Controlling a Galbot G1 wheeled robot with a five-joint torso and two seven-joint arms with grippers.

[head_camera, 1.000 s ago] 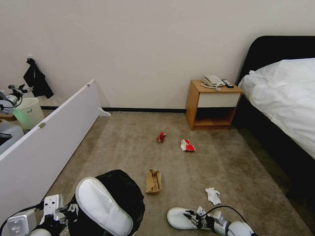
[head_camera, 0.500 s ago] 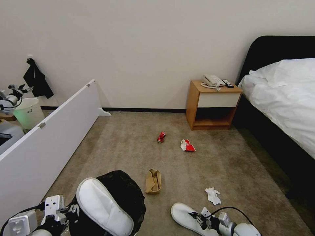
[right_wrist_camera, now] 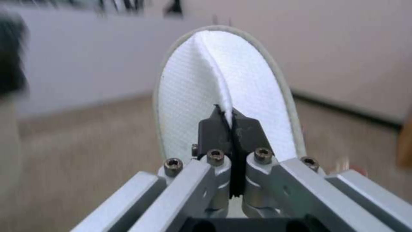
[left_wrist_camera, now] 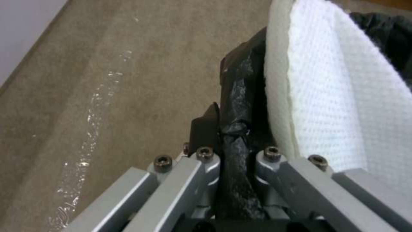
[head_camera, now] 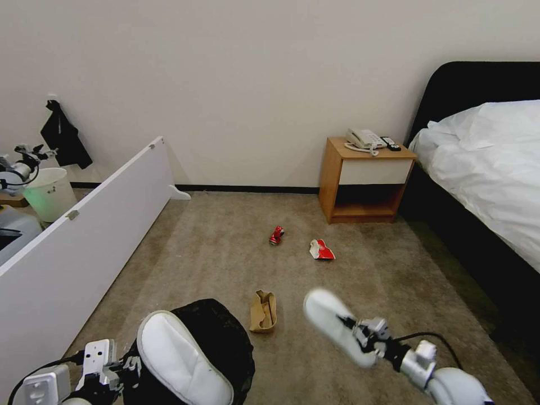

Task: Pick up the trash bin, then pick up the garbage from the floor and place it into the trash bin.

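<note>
Above the floor point(head_camera: 225, 247), the right end effector point(head_camera: 360, 332) grips a slipper point(head_camera: 332, 325)

The bin point(head_camera: 216, 351), lined with a crinkly black bag, is held above the beige carpet point(head_camera: 365, 281) by the left gripper. One white slipper point(head_camera: 183, 360) lies tilted across the bin's rim, sole up. A second white slipper point(head_camera: 334, 326) hangs in the air to the right of the bin, clear of the carpet. A brown paper bag point(head_camera: 262, 311) lies just beyond the bin. A crushed red can point(head_camera: 275, 235) and a red-and-white wrapper point(head_camera: 321, 250) lie farther beyond the bin, near each other.
</note>
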